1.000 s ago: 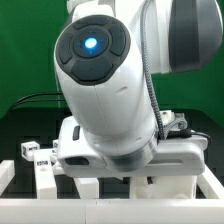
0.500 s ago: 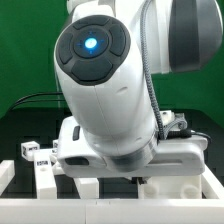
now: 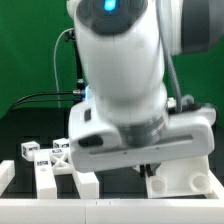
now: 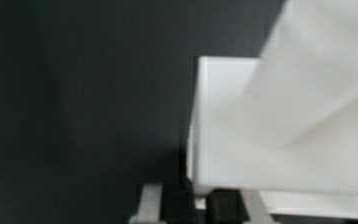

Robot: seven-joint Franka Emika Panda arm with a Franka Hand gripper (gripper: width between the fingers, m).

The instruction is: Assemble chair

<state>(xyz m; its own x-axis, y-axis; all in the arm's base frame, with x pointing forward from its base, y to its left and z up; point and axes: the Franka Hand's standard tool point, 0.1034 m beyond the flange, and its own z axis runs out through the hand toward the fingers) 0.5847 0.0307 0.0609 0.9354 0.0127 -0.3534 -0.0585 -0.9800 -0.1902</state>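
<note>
In the exterior view the arm fills most of the frame, and its hand hangs low over the table with the fingertips just showing. Loose white chair parts lie below it. Two small tagged blocks and a long leg piece lie at the exterior view's left. A block lies in the middle, and a wide piece with holes lies at the right. In the wrist view my gripper sits at the edge of a flat white panel. One finger overlaps that edge. The gap between the fingers looks narrow and dark.
A blurred white shape close to the wrist camera covers part of the panel. The table is black with a green backdrop behind it. A white rail runs along the front edge. Cables hang behind the arm.
The arm has turned and lifted. Its blue-lit joint has gone to the top of the frame, and the hand has shifted toward the exterior view's right. The wide piece with holes has moved right and tilted, but the other loose parts have not moved.
</note>
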